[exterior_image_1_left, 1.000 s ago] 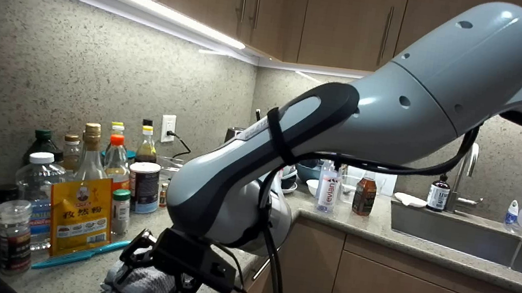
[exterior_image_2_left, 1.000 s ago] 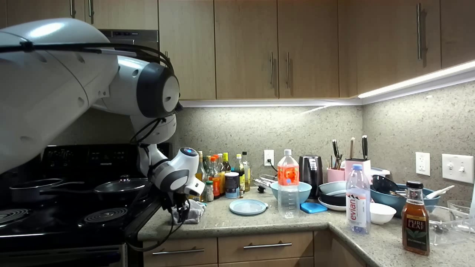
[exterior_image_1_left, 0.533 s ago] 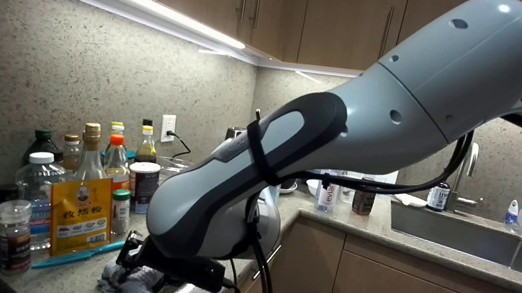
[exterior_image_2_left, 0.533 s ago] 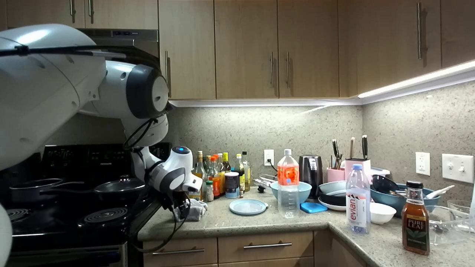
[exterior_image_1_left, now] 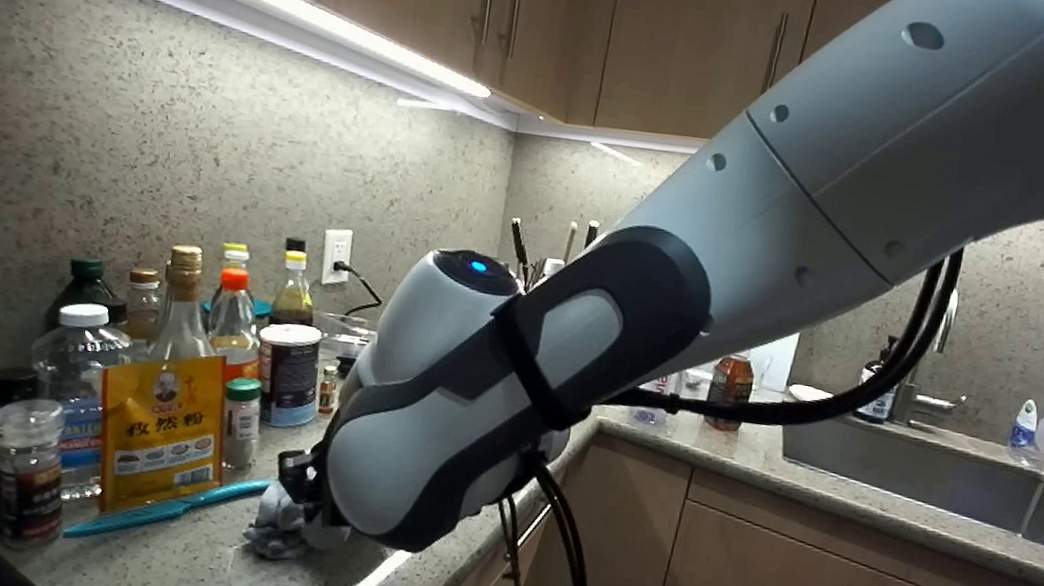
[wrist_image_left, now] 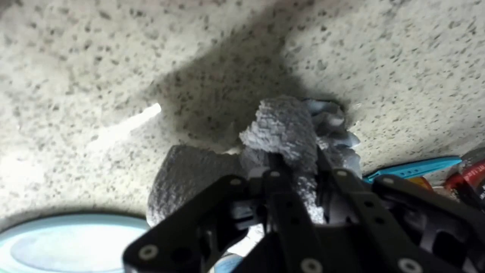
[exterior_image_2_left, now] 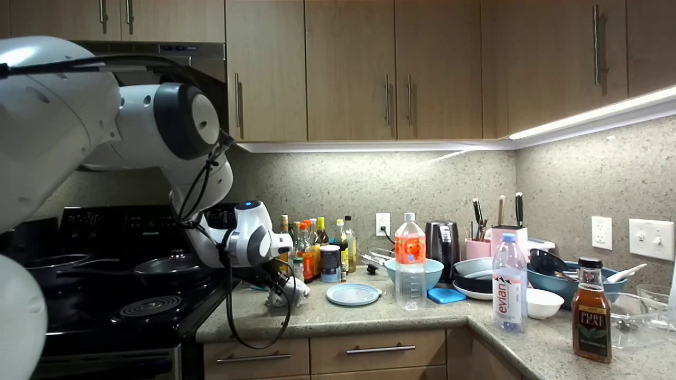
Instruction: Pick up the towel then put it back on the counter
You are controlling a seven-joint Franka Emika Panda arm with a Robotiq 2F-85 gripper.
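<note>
In the wrist view, the worktop [wrist_image_left: 94, 57] is lying beneath the hand [wrist_image_left: 299, 158], the towel [wrist_image_left: 288, 125] partly between its jaws, the plate [wrist_image_left: 72, 242] left, the knife [wrist_image_left: 416, 167] right.

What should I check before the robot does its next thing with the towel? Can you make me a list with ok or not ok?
1. Is the tool shut on the towel? Ok: cloth is pinched between its jaws.
2. Is all the cloth gathered in? Not ok: a flap sticks out beside the jaws.
3. Is the whole towel off the counter? Cannot tell: its underside doesn't show clearly.
4. Is the towel apart from the light blue plate? Ok: an exterior view shows a gap.
5. Is it apart from the turquoise knife-shaped thing? Cannot tell: they look very close.
</note>
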